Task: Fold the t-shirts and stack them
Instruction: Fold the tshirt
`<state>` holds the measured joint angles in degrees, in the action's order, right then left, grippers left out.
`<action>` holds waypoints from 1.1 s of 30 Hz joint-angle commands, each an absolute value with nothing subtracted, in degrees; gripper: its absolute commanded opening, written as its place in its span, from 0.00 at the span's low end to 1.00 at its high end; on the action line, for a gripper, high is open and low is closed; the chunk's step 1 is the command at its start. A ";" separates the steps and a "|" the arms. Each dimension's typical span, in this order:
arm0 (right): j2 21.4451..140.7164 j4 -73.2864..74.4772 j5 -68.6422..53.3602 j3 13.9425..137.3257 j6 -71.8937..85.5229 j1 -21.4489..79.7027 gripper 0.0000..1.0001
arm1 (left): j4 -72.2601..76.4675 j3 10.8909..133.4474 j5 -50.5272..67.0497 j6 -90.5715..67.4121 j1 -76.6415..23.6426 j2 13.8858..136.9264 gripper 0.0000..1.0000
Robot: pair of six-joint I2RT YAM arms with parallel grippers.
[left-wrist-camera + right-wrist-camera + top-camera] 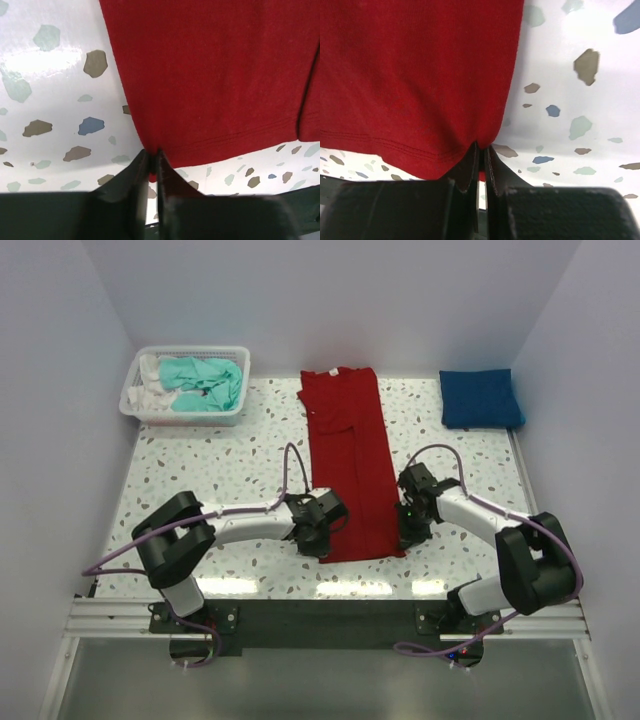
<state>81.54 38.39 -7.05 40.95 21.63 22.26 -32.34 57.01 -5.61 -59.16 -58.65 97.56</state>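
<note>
The red t-shirt (348, 465) lies flat as a long narrow strip down the middle of the frame, collar at the top and hem at the bottom. The left pincer (152, 155) is closed on the hem's lower left corner. The right pincer (481, 150) is closed on the lower right corner.

Risks noted:
- Each bite takes only the tip of a corner, so cloth may slip out on the lift.
- The strip looks folded in along its length. From the wrist views I cannot tell whether every layer is caught, and a missed layer would sag and spoil the fold.
- Uneven travel of the two arms would skew the hem against the collar.

The blue t-shirt (481, 398) sits folded at the upper right. The teal t-shirt (205, 383) lies crumpled in the white basket (185, 418) at the upper left.

The bench (200, 470) is glossy white with coloured speckles and shows glare near its bottom edge. Cloth may slide on it rather than crease. Plain pale walls enclose three sides.
</note>
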 commanded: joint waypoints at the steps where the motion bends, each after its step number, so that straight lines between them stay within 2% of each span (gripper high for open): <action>1: 80.42 38.76 -6.07 39.37 22.85 24.25 0.00 | -34.88 57.57 -5.18 -60.73 -59.41 98.17 0.10; 3: 79.72 39.46 -5.98 39.46 23.38 25.57 0.00 | -36.29 56.61 -5.62 -61.35 -59.68 96.86 0.00; 14: 75.41 44.03 -6.59 38.06 29.17 36.99 0.00 | -46.93 45.89 -8.00 -66.35 -62.31 81.49 0.00; 20: 69.27 47.10 -8.52 35.68 33.57 40.87 0.00 | -48.60 46.75 -6.07 -67.76 -66.00 80.69 0.00; 24: 69.78 51.76 -6.51 41.46 32.96 40.78 0.00 | -49.92 50.44 -7.99 -66.45 -65.04 79.46 0.00; 33: 82.68 57.30 -0.88 62.02 26.82 37.80 0.00 | -48.70 64.32 -10.99 -51.43 -49.06 80.59 0.00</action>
